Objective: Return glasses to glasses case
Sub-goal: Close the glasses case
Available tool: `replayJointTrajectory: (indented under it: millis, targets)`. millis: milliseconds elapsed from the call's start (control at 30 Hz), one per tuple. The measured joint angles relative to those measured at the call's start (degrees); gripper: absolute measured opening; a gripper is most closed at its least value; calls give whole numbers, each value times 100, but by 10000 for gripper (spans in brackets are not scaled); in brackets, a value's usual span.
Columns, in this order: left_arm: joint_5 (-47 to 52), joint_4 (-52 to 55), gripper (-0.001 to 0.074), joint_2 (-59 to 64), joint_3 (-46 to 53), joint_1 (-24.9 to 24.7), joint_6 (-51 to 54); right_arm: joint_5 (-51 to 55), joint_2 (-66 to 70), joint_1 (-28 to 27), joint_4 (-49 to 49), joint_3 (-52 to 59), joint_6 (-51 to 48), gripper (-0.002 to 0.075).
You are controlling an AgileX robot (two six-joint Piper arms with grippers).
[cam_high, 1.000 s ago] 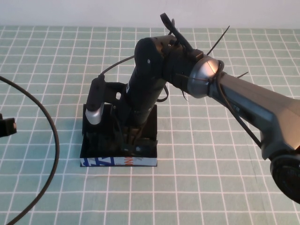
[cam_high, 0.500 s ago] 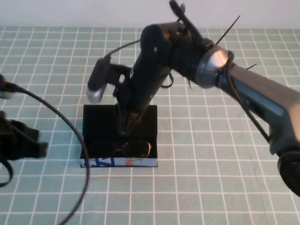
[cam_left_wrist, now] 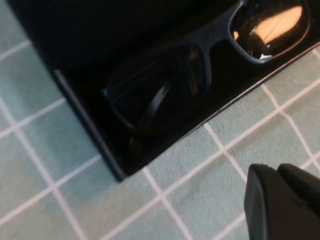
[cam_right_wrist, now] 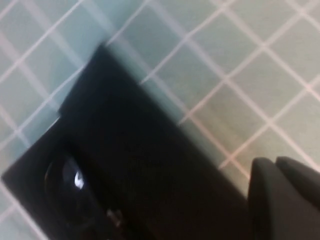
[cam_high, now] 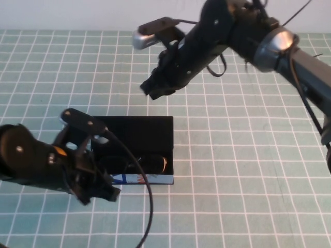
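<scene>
The glasses (cam_high: 135,164) lie inside the open glasses case (cam_high: 155,129) (lid flap laid back flat) on the checked counter (cam_high: 232,170). The left tool (cam_high: 98,192), fingers together and empty, sits at the case's 7 o'clock. The right tool (cam_high: 153,89), also pressed together, hangs above its 12 o'clock.

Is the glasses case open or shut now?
Open. The black-lined rectangular glasses case has its flap lid laid back, and the black plastic-framed glasses lie visible inside.
</scene>
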Motion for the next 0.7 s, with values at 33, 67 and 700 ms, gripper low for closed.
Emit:
replayJointTrajectory:
  millis: [33,67,700]
  targets:
    - [-129,-9,1,127,0,-82,0,-11,26,-117,171,0,55,-11]
    - [-245,-13,1,245,0,-147,4,-11,57,-211,338,0,84,-11]
    - [-1349,-86,2,888,0,-583,-6,607,1352,-1049,2839,0,-507,-11]
